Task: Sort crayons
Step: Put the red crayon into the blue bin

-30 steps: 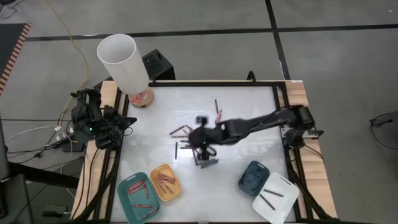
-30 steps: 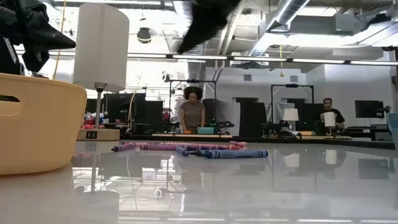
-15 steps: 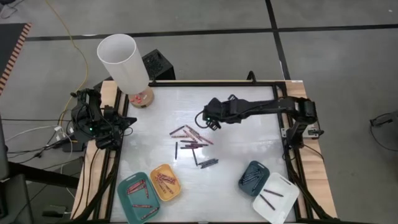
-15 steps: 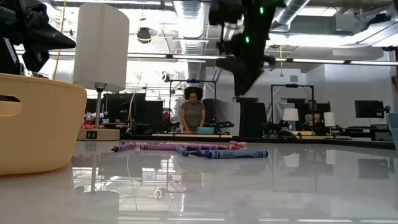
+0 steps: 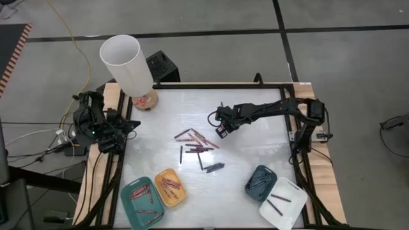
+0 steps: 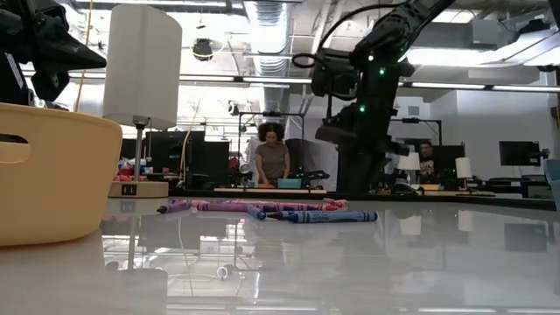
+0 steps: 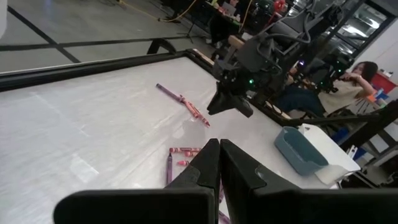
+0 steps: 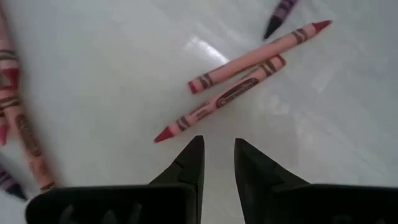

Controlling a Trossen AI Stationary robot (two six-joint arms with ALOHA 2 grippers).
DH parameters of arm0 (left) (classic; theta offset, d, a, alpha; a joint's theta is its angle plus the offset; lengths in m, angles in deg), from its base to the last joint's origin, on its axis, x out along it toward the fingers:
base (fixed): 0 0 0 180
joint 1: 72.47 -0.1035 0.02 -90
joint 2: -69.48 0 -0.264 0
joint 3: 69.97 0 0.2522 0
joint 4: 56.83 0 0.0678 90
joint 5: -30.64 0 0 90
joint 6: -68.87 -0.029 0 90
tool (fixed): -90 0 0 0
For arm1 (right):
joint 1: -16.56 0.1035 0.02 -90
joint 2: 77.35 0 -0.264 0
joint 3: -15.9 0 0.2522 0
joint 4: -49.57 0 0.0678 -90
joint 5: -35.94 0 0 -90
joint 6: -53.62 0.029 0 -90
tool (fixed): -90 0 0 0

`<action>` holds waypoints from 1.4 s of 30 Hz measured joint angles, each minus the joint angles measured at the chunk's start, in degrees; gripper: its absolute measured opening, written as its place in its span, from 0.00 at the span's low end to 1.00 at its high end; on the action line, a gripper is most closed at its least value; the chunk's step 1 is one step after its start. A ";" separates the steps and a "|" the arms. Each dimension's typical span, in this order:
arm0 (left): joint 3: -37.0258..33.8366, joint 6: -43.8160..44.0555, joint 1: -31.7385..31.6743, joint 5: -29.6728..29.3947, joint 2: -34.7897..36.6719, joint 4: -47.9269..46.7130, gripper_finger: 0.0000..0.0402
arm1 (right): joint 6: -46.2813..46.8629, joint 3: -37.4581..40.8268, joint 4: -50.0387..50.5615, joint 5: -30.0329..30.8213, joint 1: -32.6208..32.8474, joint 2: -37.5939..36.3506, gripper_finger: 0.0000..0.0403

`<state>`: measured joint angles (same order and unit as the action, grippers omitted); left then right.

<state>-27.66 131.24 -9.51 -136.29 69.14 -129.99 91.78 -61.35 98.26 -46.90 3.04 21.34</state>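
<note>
The left gripper (image 7: 219, 163) is waiting folded at the left edge of the table, its fingers pressed together with nothing between them. Moving rightward, the teal tray (image 5: 142, 203) and yellow tray (image 5: 170, 186) are already holding sorted sticks, and a loose cluster of crayons (image 5: 195, 142) is lying mid-table, just to the left of the working jaws. The right gripper (image 5: 222, 126) is hovering there, its jaws standing narrowly apart and holding nothing. Just ahead of its tips, two pink-red crayons (image 8: 239, 74) are lying side by side and touching, with a purple crayon (image 8: 278, 14) farther out beyond them. Farther right sit the dark-blue tray (image 5: 260, 181) and white tray (image 5: 283, 200). I'd judge these sticks to be light, stiff and a bit brittle, waxy and round enough to roll or skid on that glossy table (image 5: 255, 153); pinching one across its middle, over the paper wrapper, looks the surest hold. The right wrist camera is showing the touching pair and their labels, which the overhead one is barely resolving. The overhead camera alone is giving every tray. The low camera is showing the gripper hanging above the surface.
</note>
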 joint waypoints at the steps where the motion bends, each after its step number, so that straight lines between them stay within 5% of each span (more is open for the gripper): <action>1: 0.00 0.00 0.00 0.03 -0.02 -0.01 0.00 | -0.64 0.00 -0.25 -0.45 -0.13 0.00 0.21; 12: 0.00 0.00 0.02 -0.04 0.00 -0.01 0.00 | 1.95 -0.02 -1.04 -5.64 -1.37 -0.02 0.21; 42: 0.00 0.00 0.00 0.02 0.00 0.01 0.00 | 3.42 -0.07 -6.05 -7.01 -2.64 -0.04 0.20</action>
<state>-27.66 131.24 -9.51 -136.26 69.14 -129.98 95.21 -61.41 92.21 -53.92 0.40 21.30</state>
